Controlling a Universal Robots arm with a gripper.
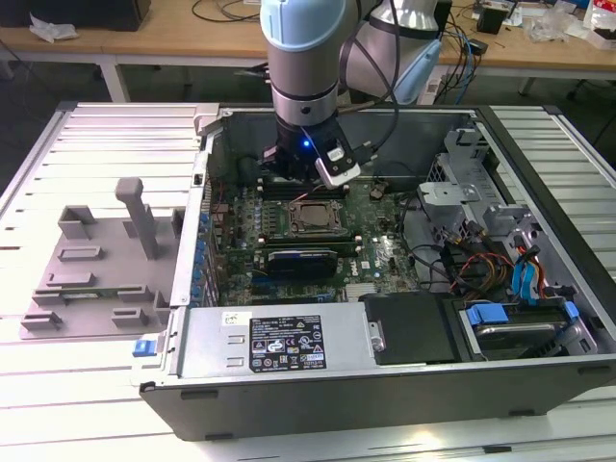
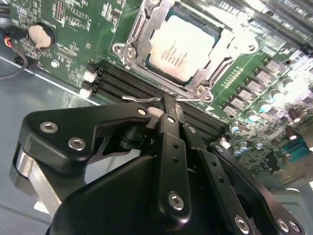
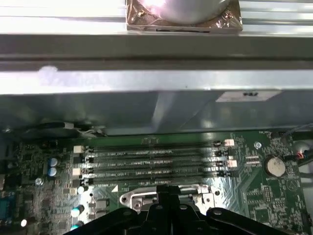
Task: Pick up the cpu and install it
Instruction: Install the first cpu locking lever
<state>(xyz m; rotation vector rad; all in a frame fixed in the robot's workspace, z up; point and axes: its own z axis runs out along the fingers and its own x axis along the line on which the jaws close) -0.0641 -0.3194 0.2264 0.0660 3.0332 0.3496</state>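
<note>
"So, what is the biggest thing in front of you?"

"An open computer case [image 1: 289, 385], lying on its side so that I can reach straight down into it. One green motherboard [image 1: 385, 255] covers its floor, and my arm [image 1: 300, 58] comes down over the board toward the back of the case in the exterior view."

"And your gripper?"

"My one gripper [image 2: 168, 111] hangs low over the memory slots [image 3: 146, 164], four long dark ones side by side, just beside the socket frame [image 2: 142, 29]. My two fingers [image 2: 171, 147] are drawn together to a single tip and I see nothing between them, so I hold nothing. I judge I am this low and this tight because the tip is right at the thin wire lever [image 2: 139, 99] along the frame's edge, though I cannot tell whether it touches."

"Where is the cpu?"

"The one cpu [image 2: 178, 48], a pale silver square, lies flat inside that frame with the metal bracket around its edges, so to my eye it is seated. Smallest of all, one round coin cell [image 2: 39, 35] sits on the board, well apart from it"
</note>
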